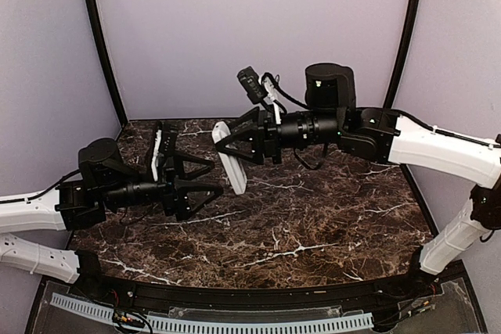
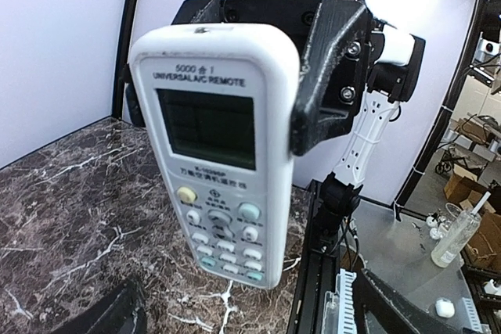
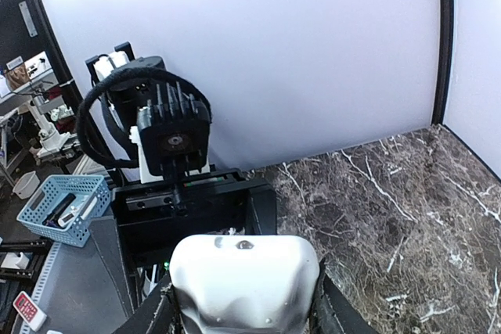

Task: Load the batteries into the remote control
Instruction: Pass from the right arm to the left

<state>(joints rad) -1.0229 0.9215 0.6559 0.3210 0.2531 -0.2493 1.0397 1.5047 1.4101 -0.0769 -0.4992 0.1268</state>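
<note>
My right gripper (image 1: 228, 143) is shut on the screen end of the white remote control (image 1: 231, 160), which hangs tilted above the marble table (image 1: 313, 217). In the left wrist view the remote control (image 2: 215, 154) shows its screen and button face, and one black right finger (image 2: 329, 68) clamps its side. The right wrist view shows only the remote control's (image 3: 245, 279) white end between the jaws of the right gripper (image 3: 245, 307). My left gripper (image 1: 217, 177) is open with its tips just left of the remote's lower end; nothing lies between the fingers (image 2: 113, 310) of the left gripper (image 2: 254, 312). The batteries are out of view.
The black rail (image 2: 313, 271) and white cable duct (image 2: 340, 310) run along the table's near edge. Beyond it stand a plastic bottle (image 2: 456, 237) and cardboard boxes (image 2: 470, 185). A blue basket (image 3: 61, 209) sits off the table by the left arm's base. Purple walls (image 1: 250, 29) close the back.
</note>
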